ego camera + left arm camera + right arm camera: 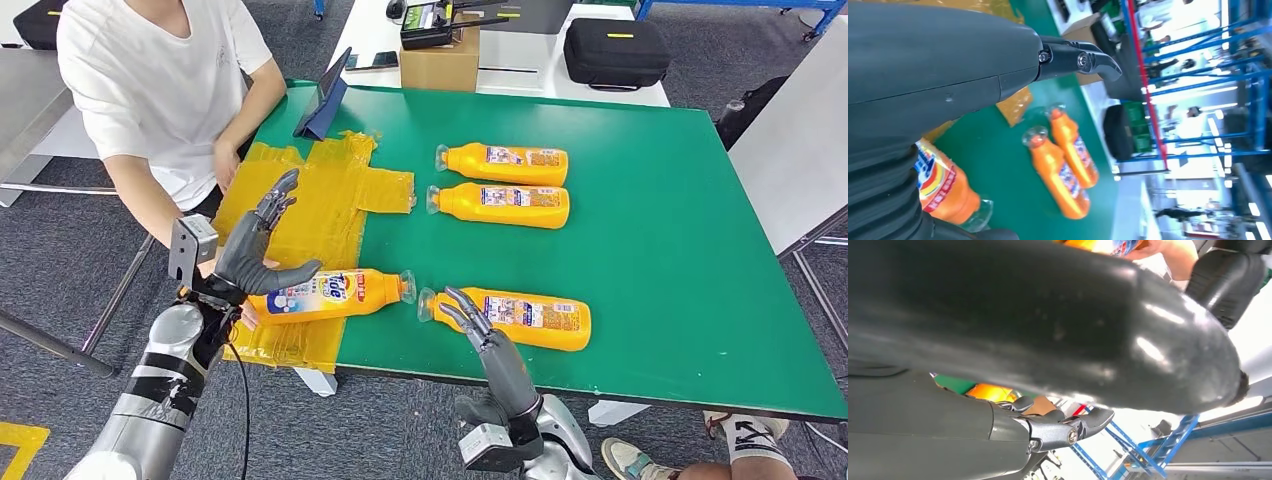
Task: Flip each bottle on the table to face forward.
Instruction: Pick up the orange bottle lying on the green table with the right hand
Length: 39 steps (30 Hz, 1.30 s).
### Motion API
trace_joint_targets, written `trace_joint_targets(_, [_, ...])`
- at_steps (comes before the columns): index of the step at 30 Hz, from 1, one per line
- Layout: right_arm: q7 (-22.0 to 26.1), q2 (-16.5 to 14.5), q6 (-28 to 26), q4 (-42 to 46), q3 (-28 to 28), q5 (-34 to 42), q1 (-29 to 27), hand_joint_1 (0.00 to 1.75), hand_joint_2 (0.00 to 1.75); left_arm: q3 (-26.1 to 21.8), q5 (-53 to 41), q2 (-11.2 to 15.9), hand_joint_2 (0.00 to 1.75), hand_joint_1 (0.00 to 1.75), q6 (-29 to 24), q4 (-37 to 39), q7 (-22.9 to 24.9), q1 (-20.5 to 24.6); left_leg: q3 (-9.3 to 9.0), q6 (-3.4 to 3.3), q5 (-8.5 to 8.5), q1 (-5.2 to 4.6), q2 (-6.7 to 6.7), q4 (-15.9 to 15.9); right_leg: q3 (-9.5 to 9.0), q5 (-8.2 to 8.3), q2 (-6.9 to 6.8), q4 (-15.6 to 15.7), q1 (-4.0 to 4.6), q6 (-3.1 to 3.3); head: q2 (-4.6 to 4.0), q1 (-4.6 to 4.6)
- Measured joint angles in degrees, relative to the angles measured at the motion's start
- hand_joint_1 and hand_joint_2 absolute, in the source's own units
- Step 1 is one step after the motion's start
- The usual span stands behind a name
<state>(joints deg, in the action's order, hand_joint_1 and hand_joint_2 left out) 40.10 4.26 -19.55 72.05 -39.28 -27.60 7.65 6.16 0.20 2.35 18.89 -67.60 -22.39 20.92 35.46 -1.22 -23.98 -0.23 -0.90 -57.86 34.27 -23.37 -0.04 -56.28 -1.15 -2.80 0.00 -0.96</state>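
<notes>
Judging by the labels, one of the four orange bottles already shows its front: the near-left bottle [330, 294], lying on its side with the big blue-and-red brand label up, its clear cap pointing toward the middle of the green worktop [650, 260]. It sits half on a patch of yellow tape [320, 195]. The left hand [262, 250] is spread open above that bottle's base end, thumb reaching out over it, holding nothing; whether the thumb touches the plastic I cannot tell.

The step in hand looks to be the near-right bottle [520, 317], which lies close to the front edge with its small-print back label up. The right hand [482, 335] has its fingers stretched out and apart over the cap end, holding nothing. The next move, I would guess, calls for closing round the neck or body and rolling it half a turn without letting it slide off the near edge.

Farther back lie the far bottle [507, 163] and the second bottle [503, 204] side by side, both showing back labels. A person in a white shirt [150, 80] sits at the left corner.
</notes>
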Motion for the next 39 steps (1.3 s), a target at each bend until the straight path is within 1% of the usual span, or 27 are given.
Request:
trace_joint_targets(1, [-0.2,0.0,-0.4,0.0,0.3,-1.3,-0.2,0.0,0.0,-0.4,0.9,-0.3,1.75,0.0,-0.3,-1.2,0.1,-0.6,0.0,0.0,0.0,0.0,0.0,0.0,-0.01,0.0,0.0,0.0,0.0,0.0,0.0,0.0])
trace_joint_targets(3, [-2.0,-0.1,-1.5,0.0,1.8,-6.0,-0.8,0.0,0.87,-1.5,3.8,-1.1,1.75,0.0,-1.4,-4.1,0.0,-2.2,-0.01,0.0,0.0,0.0,0.01,0.0,-0.02,0.0,0.0,0.0,0.0,0.0,0.0,0.0])
trace_joint_targets(5, [-7.3,-0.3,-2.8,0.0,4.3,-13.4,-1.6,0.0,1.75,-2.9,7.8,-2.3,1.75,0.0,-3.1,-8.1,-0.1,-5.0,0.0,0.0,0.0,-0.01,0.04,0.0,-0.02,0.0,0.01,0.0,-0.01,0.0,0.0,-0.01])
trace_joint_targets(7, [-13.5,-0.1,-3.6,0.0,7.3,-20.0,-2.4,0.0,1.75,-4.2,10.8,-3.7,1.75,0.0,-4.6,-13.1,-0.5,-8.9,0.01,-0.01,-0.02,-0.02,0.05,0.0,-0.01,0.0,0.02,0.0,-0.02,-0.01,0.0,-0.01])
trace_joint_targets(9, [-17.4,0.3,-3.9,0.0,10.5,-24.1,-2.9,0.0,1.75,-5.1,11.8,-5.1,1.75,0.0,-5.5,-18.1,-1.6,-13.2,0.04,-0.02,-0.03,-0.04,0.02,0.0,0.02,-0.01,0.02,0.0,-0.03,-0.01,-0.01,0.01])
trace_joint_targets(11, [-19.5,0.8,-3.7,0.0,13.7,-26.7,-3.1,0.0,1.75,-5.5,11.9,-6.1,1.75,0.0,-5.8,-22.4,-2.5,-16.8,0.08,-0.04,-0.06,-0.05,0.0,0.0,0.04,-0.02,0.01,0.1,-0.04,-0.02,-0.01,0.01])
trace_joint_targets(13, [-21.3,1.0,-2.6,0.0,16.4,-28.5,-3.2,0.0,1.75,-5.7,11.7,-6.9,1.75,0.0,-6.1,-25.7,-3.2,-19.5,0.1,-0.05,-0.09,-0.05,0.0,0.0,0.05,-0.02,0.01,0.1,-0.04,-0.02,0.0,0.01])
trace_joint_targets(17, [-24.3,1.3,-0.5,0.0,20.3,-30.9,-3.2,0.0,1.75,-6.1,11.2,-8.0,1.75,0.0,-6.1,-30.0,-3.9,-22.8,0.08,-0.05,-0.09,-0.04,0.0,0.0,0.04,-0.02,0.01,0.1,-0.02,-0.02,0.0,0.0])
trace_joint_targets(22, [-26.1,1.5,0.6,-0.3,22.2,-32.9,-2.9,0.0,1.75,-6.2,10.8,-8.6,1.75,0.0,-5.7,-32.4,-4.1,-24.5,0.06,-0.05,-0.05,-0.01,0.01,0.0,0.02,-0.01,0.01,0.0,0.01,-0.01,0.0,-0.01])
trace_joint_targets(30, [-28.1,1.5,2.6,-3.0,22.3,-36.1,-1.0,0.0,1.75,-6.3,9.9,-9.0,1.75,0.0,-5.5,-33.2,-4.1,-24.9,0.06,-0.05,-0.05,-0.01,0.0,0.0,0.01,-0.01,0.01,0.0,-0.01,-0.01,-0.01,-0.01])
trace_joint_targets(33, [-29.1,1.5,4.1,-5.6,22.2,-36.5,0.8,0.0,1.75,-6.3,9.7,-9.1,1.75,0.0,-5.3,-33.1,-4.1,-24.9,0.06,-0.05,-0.05,-0.02,0.0,0.0,0.01,-0.01,0.01,0.0,-0.01,-0.02,-0.01,-0.01])
trace_joint_targets(39, [-29.4,1.4,6.2,-13.0,22.1,-34.9,5.6,0.0,1.75,-6.2,9.7,-9.2,1.75,0.0,-5.0,-32.8,-3.9,-24.8,0.04,-0.06,-0.04,-0.02,0.01,0.0,0.0,0.01,0.02,0.0,-0.01,-0.02,-0.01,-0.01])
